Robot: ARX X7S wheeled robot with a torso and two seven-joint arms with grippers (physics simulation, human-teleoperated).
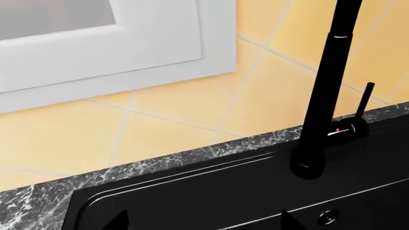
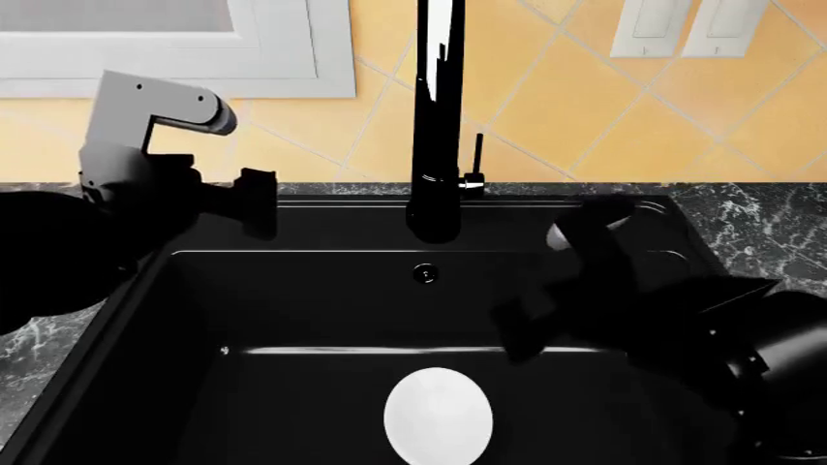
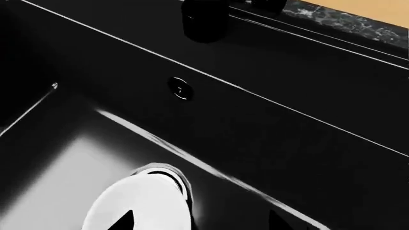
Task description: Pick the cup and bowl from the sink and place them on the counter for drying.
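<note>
Over a black sink [image 2: 194, 320], the robot's right gripper [image 2: 517, 334] hangs low inside the basin with its fingers spread and nothing between them, just beside a white bowl [image 2: 439, 414] that lies on the sink floor near the front; the wrist camera shows the two dark fingertips framing that smooth, glossy white shape. The left gripper [image 2: 256, 201] hovers above the rear left rim, near the dark veined marble counter [image 2: 762, 218], and whether it is released or clenched cannot be told from here. No cup can be made out in any view (only one white object is visible). The risk, as it looks from the room, lies in the surfaces: the bowl seems hard, slick and rounded, so a pinch on its thin rim could let it slip or tip against the equally smooth basin wall. The tall black faucet [image 2: 437, 116] stands close to the right arm's likely lifting path, and a careless rise could knock it.
</note>
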